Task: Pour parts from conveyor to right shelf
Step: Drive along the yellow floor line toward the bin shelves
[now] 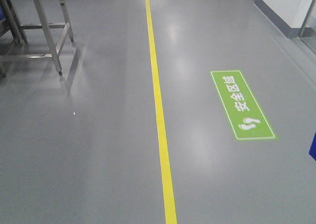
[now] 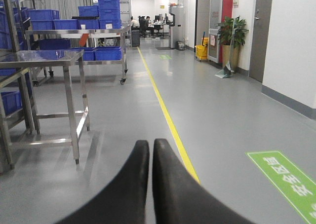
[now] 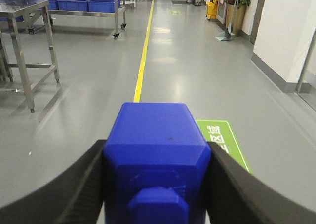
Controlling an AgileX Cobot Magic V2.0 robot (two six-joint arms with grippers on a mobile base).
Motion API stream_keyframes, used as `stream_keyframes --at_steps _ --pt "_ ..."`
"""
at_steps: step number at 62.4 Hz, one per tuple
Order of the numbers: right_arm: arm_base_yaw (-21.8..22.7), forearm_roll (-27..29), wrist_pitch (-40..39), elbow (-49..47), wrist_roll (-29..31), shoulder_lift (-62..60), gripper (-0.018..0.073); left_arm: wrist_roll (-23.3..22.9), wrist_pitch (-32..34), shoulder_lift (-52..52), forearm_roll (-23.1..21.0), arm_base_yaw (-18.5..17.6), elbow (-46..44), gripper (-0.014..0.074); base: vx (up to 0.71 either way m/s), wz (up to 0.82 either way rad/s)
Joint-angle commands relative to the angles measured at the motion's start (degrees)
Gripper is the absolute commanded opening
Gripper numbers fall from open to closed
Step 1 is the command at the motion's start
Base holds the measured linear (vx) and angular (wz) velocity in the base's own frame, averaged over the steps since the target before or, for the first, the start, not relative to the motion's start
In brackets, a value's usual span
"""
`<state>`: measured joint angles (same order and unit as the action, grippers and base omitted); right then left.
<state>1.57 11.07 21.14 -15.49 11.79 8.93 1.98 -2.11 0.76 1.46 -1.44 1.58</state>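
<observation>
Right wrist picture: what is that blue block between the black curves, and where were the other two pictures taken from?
This is a wheeled robot with two arms. Each wrist carries a camera looking along its tool. The black curves belong to the right tool, clamped on a blue plastic block. The left wrist picture shows the left tool shut and empty, facing a corridor with steel tables. The front picture looks down at the grey floor: a yellow line and a green floor sign.

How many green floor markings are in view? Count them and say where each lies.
2. One green floor marking lies close by, right of the yellow line; another lies far down the corridor, also right of it. Others may be hidden.
</observation>
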Motion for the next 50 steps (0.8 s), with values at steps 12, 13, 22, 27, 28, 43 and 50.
stream_keyframes --at_steps 12,13,22,27,28,43,50 --pt "-0.08 0.09 -4.47 -1.70 0.31 0.51 -0.0009 -0.16 4.24 0.75 -0.16 -0.03 1.75 -0.0006 0.70 0.09" --pt "-0.08 0.09 -4.47 -1.70 0.31 0.51 -0.0009 -0.16 4.24 0.75 -0.16 -0.03 1.75 -0.0006 0.71 0.13" --pt "-0.08 0.09 -4.47 -1.70 0.31 0.51 -0.0009 -0.16 4.24 0.75 -0.16 -0.03 1.75 -0.0006 0.71 0.15" --pt "-0.08 0.09 -4.47 -1.70 0.31 0.51 -0.0009 -0.16 4.24 0.75 -0.16 -0.03 1.75 -0.0006 0.71 0.16" --pt "-0.08 0.09 -4.47 -1.70 0.31 0.51 -0.0009 -0.16 4.24 0.75 -0.16 -0.03 1.75 -0.0006 0.70 0.13" --pt "-0.08 0.09 -4.47 -1.70 0.31 0.51 -0.0009 -0.16 4.24 0.75 -0.16 -0.03 1.75 -0.0006 0.71 0.05" --pt "-0.08 0.09 -4.47 -1.70 0.31 0.51 -0.0009 -0.16 4.24 0.75 -0.16 -0.03 1.75 -0.0006 0.72 -0.05"
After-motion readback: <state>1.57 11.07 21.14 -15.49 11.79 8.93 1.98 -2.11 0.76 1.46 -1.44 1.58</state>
